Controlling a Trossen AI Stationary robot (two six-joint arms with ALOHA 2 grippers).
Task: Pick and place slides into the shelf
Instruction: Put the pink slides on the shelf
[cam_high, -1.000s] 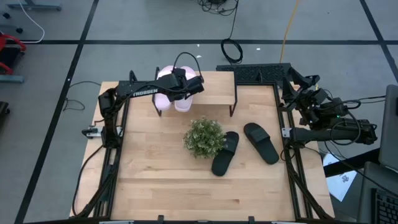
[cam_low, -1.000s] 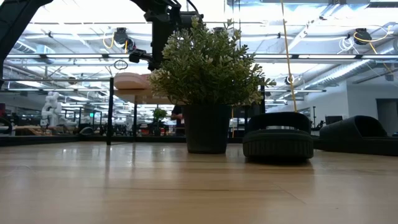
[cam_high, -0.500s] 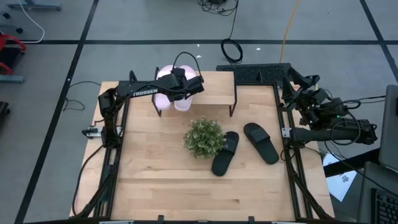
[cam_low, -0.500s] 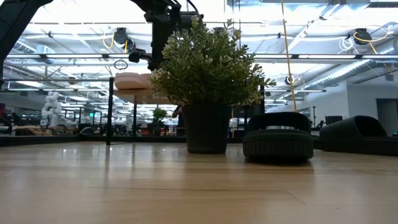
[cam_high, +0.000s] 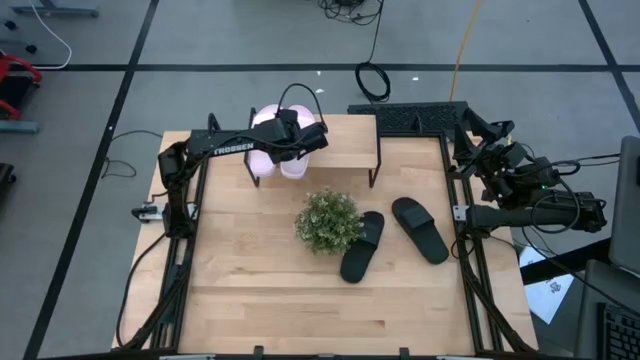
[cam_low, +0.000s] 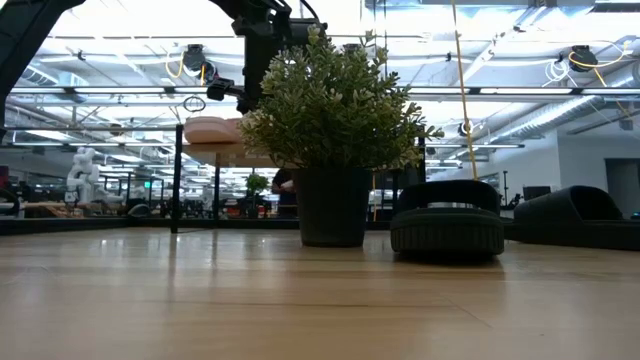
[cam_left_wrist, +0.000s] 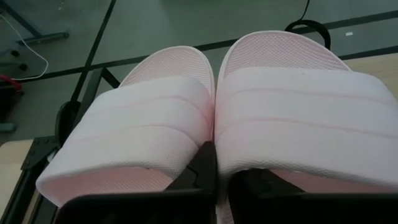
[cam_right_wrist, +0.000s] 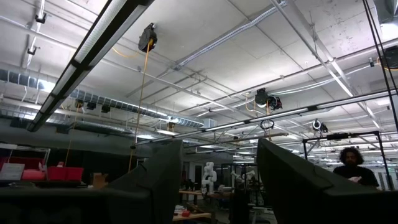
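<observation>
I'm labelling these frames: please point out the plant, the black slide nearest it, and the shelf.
plant (cam_high: 328, 221): high view, middle of the leafy crown.
black slide nearest the plant (cam_high: 362, 246): high view, on its broad strap.
shelf (cam_high: 350, 133): high view, bare part of its wood plank top.

The left arm reaches from its base at the bench's left edge toward the far side, forearm nearly level and wrist high above the surface. Its left tool (cam_high: 305, 140) points outward, the dark fingers (cam_left_wrist: 205, 171) set close together at the tip. The right arm sits folded at the right edge, its right tool (cam_right_wrist: 217, 180) tilted up toward the ceiling with the two fingers held apart
</observation>
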